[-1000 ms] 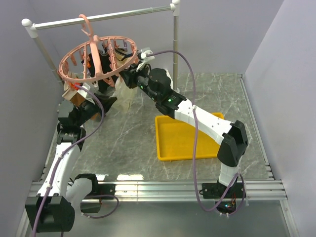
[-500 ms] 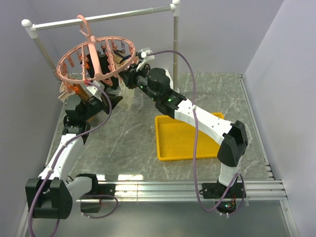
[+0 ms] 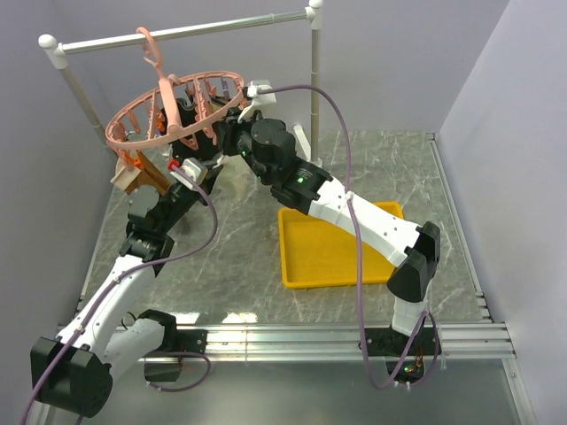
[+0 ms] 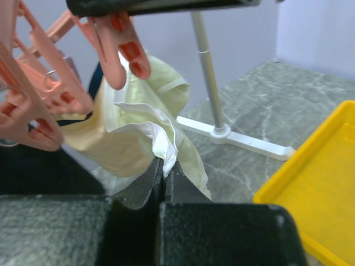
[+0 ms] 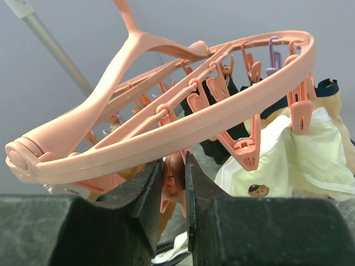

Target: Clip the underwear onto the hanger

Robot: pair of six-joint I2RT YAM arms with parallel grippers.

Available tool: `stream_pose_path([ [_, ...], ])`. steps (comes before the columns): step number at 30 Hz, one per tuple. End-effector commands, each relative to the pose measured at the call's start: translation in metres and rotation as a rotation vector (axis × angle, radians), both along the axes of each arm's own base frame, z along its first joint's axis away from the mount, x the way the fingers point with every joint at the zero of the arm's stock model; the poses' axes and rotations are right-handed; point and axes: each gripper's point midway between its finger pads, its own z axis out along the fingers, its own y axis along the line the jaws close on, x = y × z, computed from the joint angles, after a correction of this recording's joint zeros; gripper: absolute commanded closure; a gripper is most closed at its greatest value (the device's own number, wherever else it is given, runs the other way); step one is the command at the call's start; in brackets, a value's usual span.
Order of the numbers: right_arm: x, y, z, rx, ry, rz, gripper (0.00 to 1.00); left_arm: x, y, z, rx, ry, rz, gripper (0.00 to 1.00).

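The salmon-pink hanger [image 3: 173, 111] hangs tilted from the rail by its hook. In the left wrist view my left gripper [image 4: 165, 168] is shut on the white edge of the pale cream underwear [image 4: 138, 130], holding it just below a pink clip [image 4: 119, 47]. In the top view my left gripper [image 3: 202, 149] is under the ring. My right gripper [image 5: 173, 174] is shut on a pink clip [image 5: 178, 180] hanging from the hanger's ring [image 5: 183, 127]. In the top view my right gripper [image 3: 227, 135] is at the ring's near right side. Pale fabric [image 5: 299, 160] hangs to its right.
A yellow tray [image 3: 297, 266] lies on the marble table, also seen in the left wrist view [image 4: 333, 149]. The white-and-grey rail [image 3: 177, 31] stands at the back, its foot [image 4: 238, 138] on the table. A tan garment [image 3: 133, 177] and black garments [image 5: 222, 94] hang from the hanger.
My left arm has swung right and up under the hanger with the underwear. The hanger has tilted, and my right gripper has shifted up to the ring.
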Motion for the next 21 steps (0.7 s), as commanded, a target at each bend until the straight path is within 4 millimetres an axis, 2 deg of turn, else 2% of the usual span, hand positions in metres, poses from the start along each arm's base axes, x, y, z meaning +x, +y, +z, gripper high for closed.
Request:
stream_pose_path([
  [1,0.0,-0.008,0.019,0.051,-0.005,-0.072,1.0,0.008,0.015,0.015,0.009,-0.088,0.11,1.0],
  [4,-0.001,-0.008,0.019,0.052,-0.002,-0.078,1.0,0.012,0.018,0.022,-0.012,-0.093,0.141,0.99],
  [8,0.0,-0.007,0.007,0.023,0.033,-0.093,1.0,0.013,0.019,0.03,-0.044,-0.111,0.155,0.99],
  [16,0.004,-0.009,0.001,0.048,0.064,-0.138,1.0,0.011,0.006,0.026,-0.079,-0.092,0.097,0.99],
  [21,0.007,-0.009,0.0,0.065,0.078,-0.161,1.0,0.013,0.005,0.027,-0.091,-0.089,0.109,1.0],
])
